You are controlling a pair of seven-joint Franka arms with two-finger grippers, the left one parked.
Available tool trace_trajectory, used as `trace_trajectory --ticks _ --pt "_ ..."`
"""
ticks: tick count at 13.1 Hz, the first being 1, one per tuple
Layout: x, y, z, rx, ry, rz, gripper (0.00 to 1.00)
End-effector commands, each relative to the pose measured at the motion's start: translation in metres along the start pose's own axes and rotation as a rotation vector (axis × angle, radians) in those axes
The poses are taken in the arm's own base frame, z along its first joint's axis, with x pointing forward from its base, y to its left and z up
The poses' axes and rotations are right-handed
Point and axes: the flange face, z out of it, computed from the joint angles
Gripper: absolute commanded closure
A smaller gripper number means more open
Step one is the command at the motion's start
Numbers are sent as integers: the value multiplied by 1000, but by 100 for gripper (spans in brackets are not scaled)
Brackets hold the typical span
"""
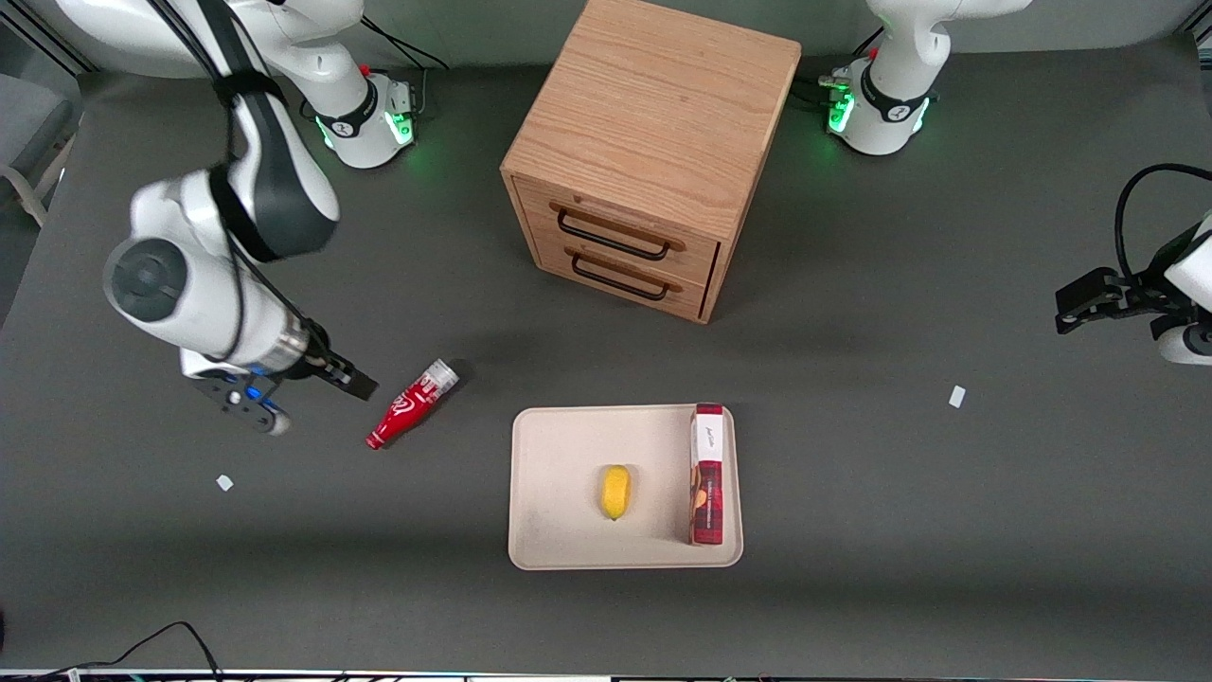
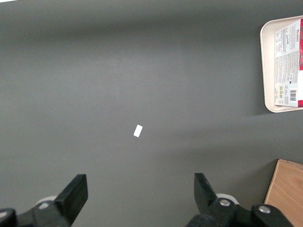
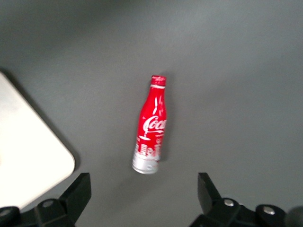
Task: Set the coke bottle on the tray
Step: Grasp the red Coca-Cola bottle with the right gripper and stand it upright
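The claw (image 3: pixel 142 198) hovers spread wide and empty, its fingertips in view, just beside the coke bottle (image 1: pixel 412 404) lying on the surface (image 1: pixel 284 568); the tray (image 1: pixel 559 455) sits farther off.

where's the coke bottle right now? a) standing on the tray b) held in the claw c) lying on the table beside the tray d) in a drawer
c: the coke bottle lies on the table, off the tray; the open claw hovers beside it, empty.
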Motion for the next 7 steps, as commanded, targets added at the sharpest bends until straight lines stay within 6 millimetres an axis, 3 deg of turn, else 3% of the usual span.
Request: trace_trajectory --ticks 1,7 --pt "-12 5 52 25 2 84 0" --pt "-9 6 162 69 22 127 0"
